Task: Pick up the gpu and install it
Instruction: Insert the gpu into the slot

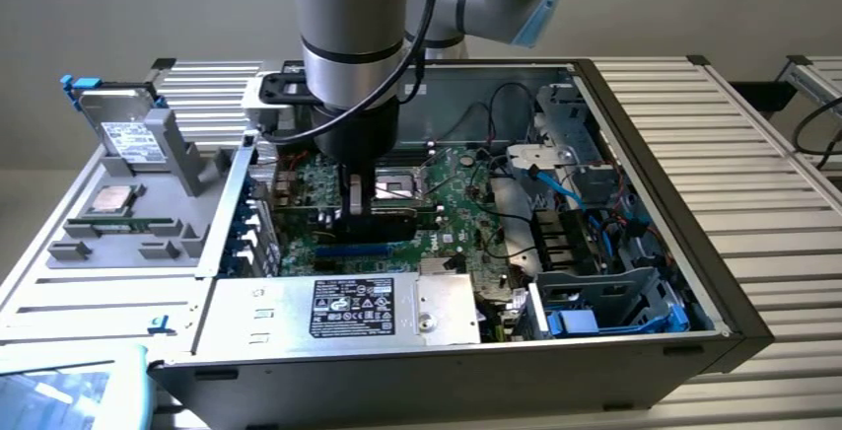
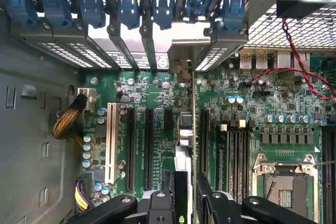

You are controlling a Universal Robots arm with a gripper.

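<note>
My gripper (image 1: pixel 358 205) reaches down into the open computer case, shut on the gpu (image 1: pixel 389 221), a dark card held on edge just over the green motherboard (image 1: pixel 455 203). In the wrist view the gpu (image 2: pixel 182 182) runs edge-on away from my gripper (image 2: pixel 185 205), its black cooler between the fingers (image 2: pixel 157 204) and its silver end bracket (image 2: pixel 181 71) at the case's rear slot openings. It lies along the row of long black expansion slots (image 2: pixel 148 145). Whether its lower edge sits in a slot is hidden.
A white slot (image 2: pixel 111 140) and a yellow cable bundle (image 2: pixel 68 121) lie beside the black slots. Blue latches (image 2: pixel 126 9) line the rear wall. The CPU socket (image 2: pixel 283 184), power supply (image 1: pixel 355 307), drive cage (image 1: pixel 612 297) and a hard drive (image 1: pixel 132 139) on a grey stand surround the spot.
</note>
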